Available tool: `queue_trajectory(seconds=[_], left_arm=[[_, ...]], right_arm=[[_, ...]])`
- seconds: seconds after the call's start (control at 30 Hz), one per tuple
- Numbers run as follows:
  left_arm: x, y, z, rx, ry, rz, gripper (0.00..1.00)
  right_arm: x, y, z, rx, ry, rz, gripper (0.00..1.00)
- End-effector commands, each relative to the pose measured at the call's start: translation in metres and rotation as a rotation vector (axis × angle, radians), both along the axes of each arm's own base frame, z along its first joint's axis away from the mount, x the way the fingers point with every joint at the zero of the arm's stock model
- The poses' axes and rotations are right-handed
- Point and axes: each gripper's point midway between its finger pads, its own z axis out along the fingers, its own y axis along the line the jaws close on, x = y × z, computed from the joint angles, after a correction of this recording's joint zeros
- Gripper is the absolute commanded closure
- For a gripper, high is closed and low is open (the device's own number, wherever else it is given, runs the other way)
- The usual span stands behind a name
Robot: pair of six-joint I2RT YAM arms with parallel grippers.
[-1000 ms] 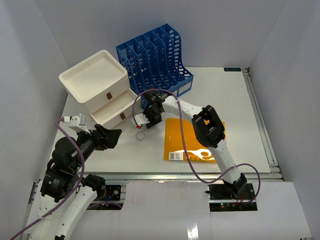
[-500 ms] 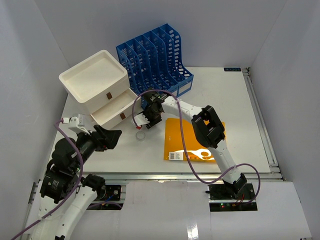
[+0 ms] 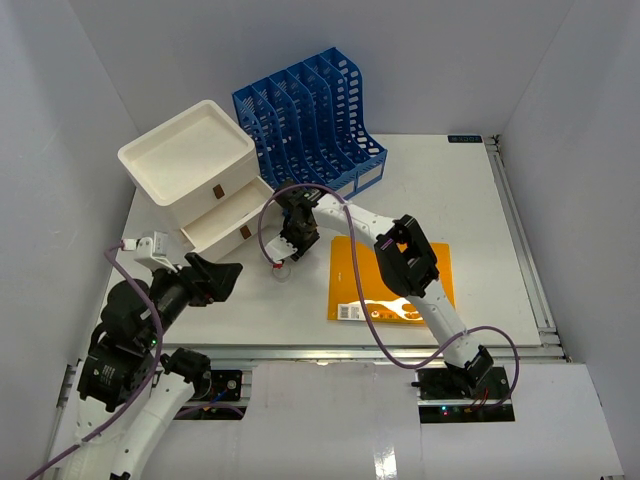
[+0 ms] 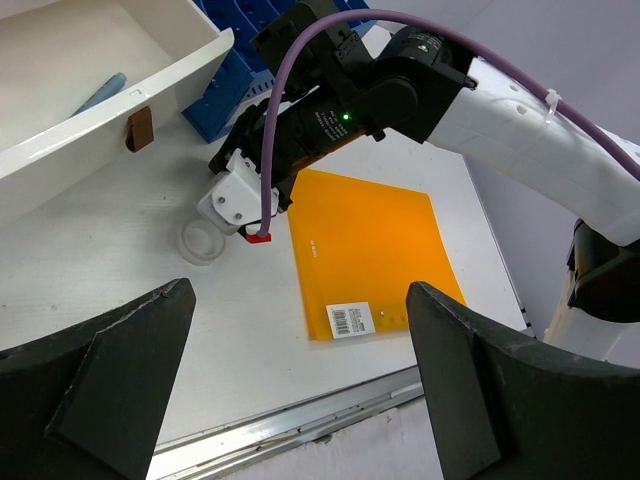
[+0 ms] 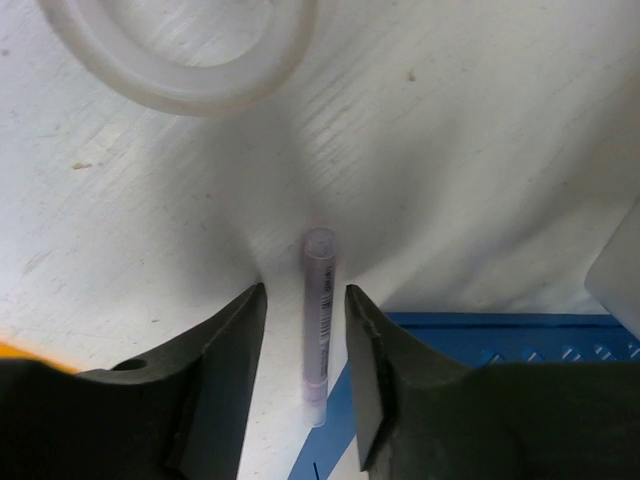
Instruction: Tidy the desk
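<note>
The desk point(image 3: 480, 230) is a white-grey tabletop with a metal rail along its edges. My right gripper point(image 3: 289, 245) points down at it beside the white drawer box. In the right wrist view its jaws point(image 5: 305, 330) are open on either side of a pale purple pen point(image 5: 319, 335) lying on the desk, with a gap on each side. A clear tape ring point(image 5: 180, 50) lies just beyond the pen. My left gripper point(image 3: 218, 277) is open and empty, hovering over the front left of the desk.
An orange folder point(image 3: 392, 280) lies flat at front centre. A blue file rack point(image 3: 312, 120) stands at the back. The white drawer box point(image 3: 190, 160) sits back left, its lower drawer point(image 3: 228, 225) open with a blue pen point(image 4: 101, 92) inside.
</note>
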Motion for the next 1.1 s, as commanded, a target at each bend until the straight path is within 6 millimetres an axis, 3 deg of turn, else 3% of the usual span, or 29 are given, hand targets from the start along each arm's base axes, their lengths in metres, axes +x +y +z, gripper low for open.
queue_trajectory(seconds=[0.0, 0.17, 0.4, 0.63, 0.87, 1.07], left_arm=[[-0.005, 0.002, 0.015, -0.021, -0.026, 0.006, 0.02], [-0.006, 0.002, 0.016, -0.022, -0.029, 0.003, 0.02], [-0.008, 0.002, 0.016, -0.029, -0.031, -0.002, 0.02], [-0.008, 0.001, 0.014, -0.036, -0.024, -0.005, 0.02], [-0.011, 0.001, 0.008, -0.044, -0.012, -0.006, 0.02], [-0.014, 0.003, 0.006, -0.049, -0.006, 0.002, 0.02]], right_arm=[[-0.040, -0.049, -0.061, -0.243, 0.176, 0.034, 0.59], [-0.051, -0.065, -0.059, -0.291, 0.211, 0.035, 0.65], [-0.061, -0.075, -0.043, -0.289, 0.209, 0.026, 0.65], [-0.061, -0.092, -0.054, -0.364, 0.200, 0.023, 0.63], [-0.057, -0.082, -0.070, -0.334, 0.203, -0.001, 0.92], [-0.058, -0.066, -0.040, -0.220, 0.204, -0.024, 0.92]])
